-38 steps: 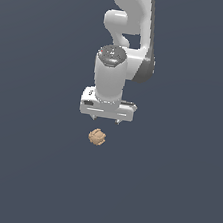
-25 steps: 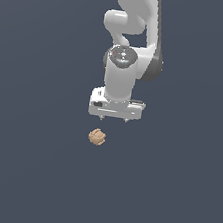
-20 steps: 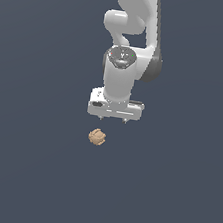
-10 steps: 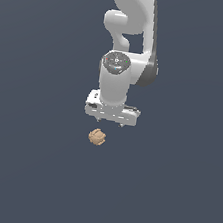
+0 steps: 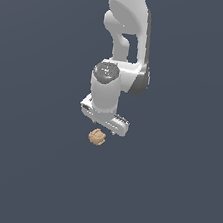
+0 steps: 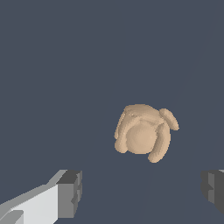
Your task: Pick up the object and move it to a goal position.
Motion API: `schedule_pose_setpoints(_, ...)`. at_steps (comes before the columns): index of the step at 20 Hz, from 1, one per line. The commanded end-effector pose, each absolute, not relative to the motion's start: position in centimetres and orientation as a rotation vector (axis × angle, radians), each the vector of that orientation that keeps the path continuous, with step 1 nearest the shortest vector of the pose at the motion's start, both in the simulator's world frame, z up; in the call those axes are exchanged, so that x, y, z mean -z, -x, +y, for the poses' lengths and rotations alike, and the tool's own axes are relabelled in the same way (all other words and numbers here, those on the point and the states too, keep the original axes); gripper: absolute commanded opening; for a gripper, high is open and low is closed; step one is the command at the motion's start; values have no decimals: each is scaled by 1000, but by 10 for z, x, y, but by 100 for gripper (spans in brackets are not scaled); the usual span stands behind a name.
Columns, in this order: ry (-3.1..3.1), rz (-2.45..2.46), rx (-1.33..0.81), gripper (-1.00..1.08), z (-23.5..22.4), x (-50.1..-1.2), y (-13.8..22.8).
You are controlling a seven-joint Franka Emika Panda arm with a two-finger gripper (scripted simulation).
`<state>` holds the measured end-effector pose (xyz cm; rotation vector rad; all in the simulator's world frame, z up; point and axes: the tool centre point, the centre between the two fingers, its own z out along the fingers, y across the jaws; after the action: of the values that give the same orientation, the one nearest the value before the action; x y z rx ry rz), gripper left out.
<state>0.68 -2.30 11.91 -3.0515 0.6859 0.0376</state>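
So the arm is still moving toward the object (image 5: 97, 136), which sits just below the middle of the exterior frame, on plain dark ground. The gripper (image 5: 103, 124) hangs just short of it, nearly touching in that view, and I'd guess the point is to line up from the top so the fingers can drop on either side of the lumpy tan ball. In the wrist view the object (image 6: 143, 133) sits right of center. The fingers (image 6: 70, 194) are spread wide, one pad lower left, the other at the lower right edge, well apart. They hold nothing and touch nothing. The ball isn't down between the pads yet, so the grab looks not yet done.
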Motion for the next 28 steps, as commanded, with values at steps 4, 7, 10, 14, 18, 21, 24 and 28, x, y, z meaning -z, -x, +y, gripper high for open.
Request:
schedule_pose_setpoints(4, 2995, 923, -21, 100, -36, -105, -12)
schedule_pose_setpoints(7, 2967, 1017, -13, 100, -42, -99, -14)
schedule_pose_setpoints(10, 2945, 1087, -7, 100, -46, -95, -16)
schedule_pose_setpoints(14, 2924, 1146, -2, 100, -50, -91, -17)
schedule_pose_setpoints(18, 2917, 1165, 0, 100, -51, -90, -17)
schedule_pose_setpoints(21, 2920, 1158, -1, 100, -51, -89, -17)
schedule_pose_setpoints(24, 2920, 1159, -1, 100, -51, -80, -17)
schedule_pose_setpoints(28, 2918, 1164, -1, 100, -51, -60, -16)
